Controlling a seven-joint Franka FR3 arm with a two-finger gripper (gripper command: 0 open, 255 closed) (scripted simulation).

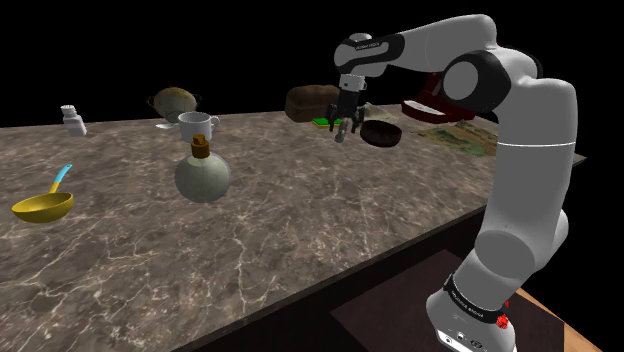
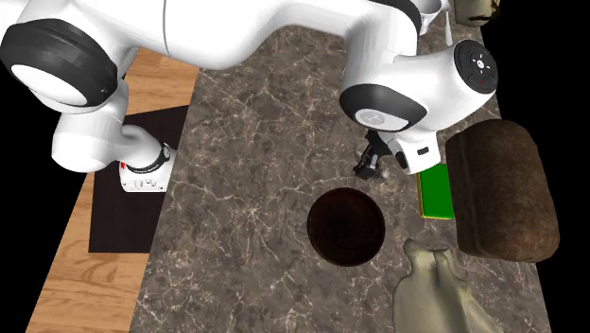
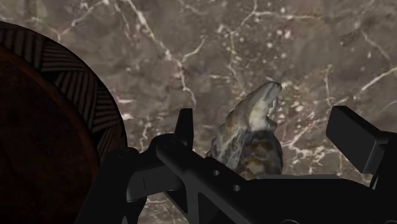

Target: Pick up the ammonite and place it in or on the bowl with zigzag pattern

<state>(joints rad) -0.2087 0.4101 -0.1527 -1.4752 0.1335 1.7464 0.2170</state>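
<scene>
Dark marble table (image 1: pixel 300 220) with a black area (image 1: pixel 150 40) behind it, and the ammonite (image 3: pixel 253 137) sits between the wide-open jaws, not clasped, just beside the dark zigzag-rimmed bowl (image 3: pixel 57 127). It looks closer to one jaw than the other, so the arm (image 1: pixel 530 150) should probably centre up first, then close slowly so it doesn't skitter off

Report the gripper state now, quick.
Gripper: open, with its fingers standing apart on either side of the ammonite, not clasping it.
</scene>
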